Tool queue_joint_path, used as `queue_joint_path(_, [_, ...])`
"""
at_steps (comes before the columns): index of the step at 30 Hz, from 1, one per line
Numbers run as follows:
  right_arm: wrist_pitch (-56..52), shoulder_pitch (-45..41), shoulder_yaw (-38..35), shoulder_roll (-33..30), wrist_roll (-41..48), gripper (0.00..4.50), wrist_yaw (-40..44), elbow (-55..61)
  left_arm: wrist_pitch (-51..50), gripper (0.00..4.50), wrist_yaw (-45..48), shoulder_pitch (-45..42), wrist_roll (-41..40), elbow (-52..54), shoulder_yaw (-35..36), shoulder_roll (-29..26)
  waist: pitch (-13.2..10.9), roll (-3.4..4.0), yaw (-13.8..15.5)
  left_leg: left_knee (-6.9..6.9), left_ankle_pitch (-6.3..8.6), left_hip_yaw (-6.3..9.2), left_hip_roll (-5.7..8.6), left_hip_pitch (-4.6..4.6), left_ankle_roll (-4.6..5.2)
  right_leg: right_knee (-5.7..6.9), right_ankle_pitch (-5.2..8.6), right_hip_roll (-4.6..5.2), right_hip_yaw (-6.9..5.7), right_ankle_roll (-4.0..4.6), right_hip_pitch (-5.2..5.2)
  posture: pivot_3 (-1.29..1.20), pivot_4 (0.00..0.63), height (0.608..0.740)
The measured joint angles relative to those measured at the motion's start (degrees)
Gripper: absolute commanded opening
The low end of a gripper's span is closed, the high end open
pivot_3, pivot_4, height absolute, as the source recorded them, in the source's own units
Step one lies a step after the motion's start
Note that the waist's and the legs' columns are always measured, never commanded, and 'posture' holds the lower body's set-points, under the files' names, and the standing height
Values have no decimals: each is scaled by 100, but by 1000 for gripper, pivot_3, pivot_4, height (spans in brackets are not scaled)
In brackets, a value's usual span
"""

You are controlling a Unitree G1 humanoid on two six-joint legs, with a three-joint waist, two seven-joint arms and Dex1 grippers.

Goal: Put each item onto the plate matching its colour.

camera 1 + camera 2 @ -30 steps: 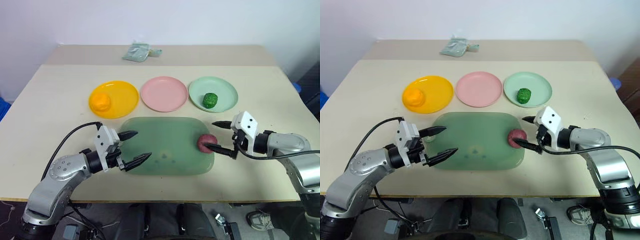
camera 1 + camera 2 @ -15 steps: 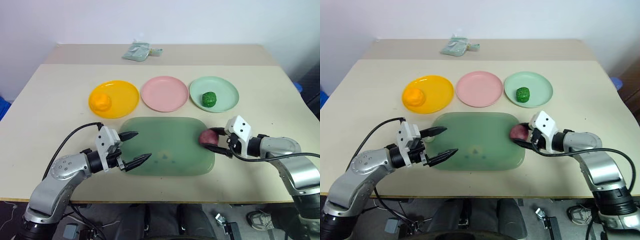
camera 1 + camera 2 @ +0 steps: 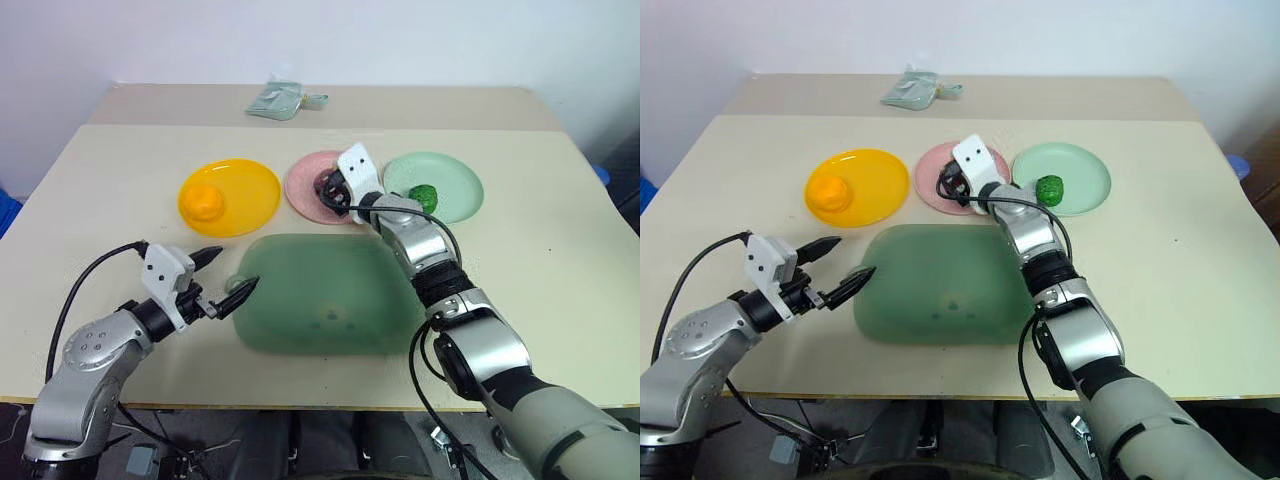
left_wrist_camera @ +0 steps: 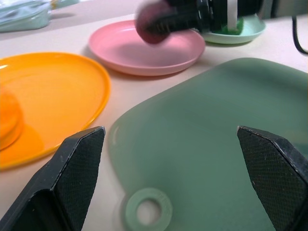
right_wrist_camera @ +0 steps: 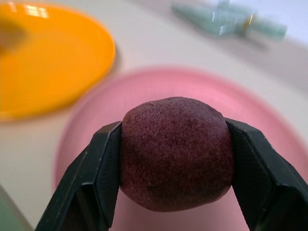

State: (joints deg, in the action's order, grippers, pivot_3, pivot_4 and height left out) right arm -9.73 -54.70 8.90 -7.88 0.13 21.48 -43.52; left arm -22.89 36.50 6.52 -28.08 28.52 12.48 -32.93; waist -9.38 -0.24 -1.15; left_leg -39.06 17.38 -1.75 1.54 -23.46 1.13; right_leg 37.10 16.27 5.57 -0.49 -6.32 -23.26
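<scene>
The left pincer (image 3: 222,277) hangs at about eight o'clock on the worktop (image 3: 90,190), its two black fingers spread wide apart and holding nothing, tips just beside the left edge of the big green tray (image 3: 330,300); the left wrist view shows the tray's small tab hole between them. At ten o'clock sits the yellow plate (image 3: 245,195) with the orange ball (image 3: 204,203) resting on its left part. At the centre lies the tray, bare. Just beyond it, toward twelve o'clock, is the pink plate (image 3: 305,190); the right pincer (image 5: 173,159) reaches over it, clamped on the maroon ball (image 5: 176,153), one finger on each side. The ball is held above the plate; whether it touches the plate I cannot tell. At one o'clock is the mint plate (image 3: 455,185) with the dark green ball (image 3: 423,195) on its left part, close to the right arm. At the far edge, twelve o'clock, lies a pale green packet (image 3: 283,101).
</scene>
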Motion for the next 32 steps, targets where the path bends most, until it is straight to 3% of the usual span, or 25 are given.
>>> queue_joint_path(1, [84, 0, -23, -5, 1, 4355, 38, -59, 0, 4500, -37, 28, -1, 45, 15, 23, -1, 1, -9, -2, 0, -1, 0, 0, 0, 0, 0, 0, 0, 0, -1, 0, 150, 740])
queue_joint_path(2, [198, 0, -55, -13, 9, 4438, 100, -68, -1, 4500, -79, 59, -4, 113, 30, 69, -1, 1, -23, -3, -2, -2, -2, 0, -3, 2, 0, -1, 0, 0, -2, 0, 150, 740])
queue_joint_path(7, [572, 223, -130, -308, 74, 4438, 545, 693, -8, 4500, -307, 142, -6, 247, 40, 228, -1, 1, -54, -1, -12, 2, -21, 3, -21, 11, 0, -15, -1, 0, -5, 0, 150, 740])
queue_joint_path(11, [443, 1233, -490, -1209, 676, 4438, 1548, 2210, 14, 4500, -587, 191, 52, 224, 203, 363, 0, 0, 50, -2, -7, 3, -20, 1, -12, 3, 0, -10, 0, -1, 1, 0, 150, 740])
queue_joint_path(15, [-107, 2578, -1041, -2508, 1418, 4438, 2627, 3578, 249, 4500, -598, 465, 139, -199, 837, 240, -1, 1, 46, 2, 6, 2, -21, 3, 10, -8, 0, -7, 1, 0, 6, 0, 150, 740])
queue_joint_path(21, [-521, 3854, -2030, -3685, 1909, 4438, 3306, 3887, 603, 4500, -490, 732, 325, -845, 1313, 110, 0, 1, 18, 3, 15, 0, -32, 12, 23, -8, 1, -6, 2, 2, 10, 0, 150, 740])
queue_joint_path(32, [-446, 4070, -2322, -3903, 1927, 4438, 3500, 3392, 695, 4500, -801, 961, 389, -776, 1414, 301, 0, 2, 39, 5, 16, 0, -32, 12, 22, -10, 1, -2, 3, 2, 11, 0, 150, 740])
